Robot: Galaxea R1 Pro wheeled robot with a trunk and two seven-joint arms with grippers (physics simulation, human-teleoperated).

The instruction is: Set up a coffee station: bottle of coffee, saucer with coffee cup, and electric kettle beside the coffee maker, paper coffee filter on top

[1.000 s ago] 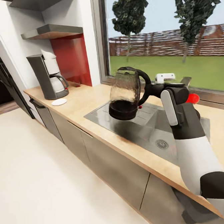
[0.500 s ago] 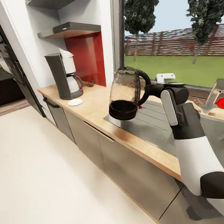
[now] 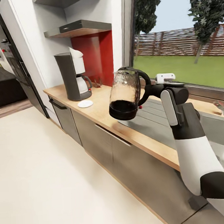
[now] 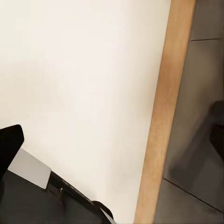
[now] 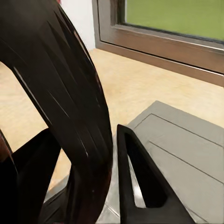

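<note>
From the head camera I see my right arm reaching forward, its gripper [image 3: 150, 89] clenched on the black handle of the kettle [image 3: 125, 93]. The kettle is a clear glass jug with a dark base and a dark rim, held upright in the air above the front part of the wooden countertop [image 3: 101, 107], not touching it. Just behind the kettle, a grey sink drainboard [image 3: 149, 121] is set into the counter.

Farther along the counter, toward the far wall, stands the coffee maker [image 3: 73, 78], dark grey with a white carafe section. A white paper filter [image 3: 75, 52] sits on top of it. A small white saucer [image 3: 85, 103] lies flat on the counter just in front of the coffee maker, well apart from the kettle. A red wall panel [image 3: 96, 58] is behind the machine, and a grey shelf [image 3: 77, 27] hangs above it. A large window [image 3: 184, 43] to the right looks out on grass, trees and a fence.

In the right wrist camera, the kettle handle [image 5: 65, 107] is a thick black curve, with one gripper finger [image 5: 133, 177] pressed beside it, over the counter and drainboard.

In the left wrist camera I see pale floor [image 4: 84, 84], the wooden strip along the foot of the cabinets and grey cabinet fronts [image 4: 196, 140]. I cannot tell whether the left fingers are released or clenched.
</note>
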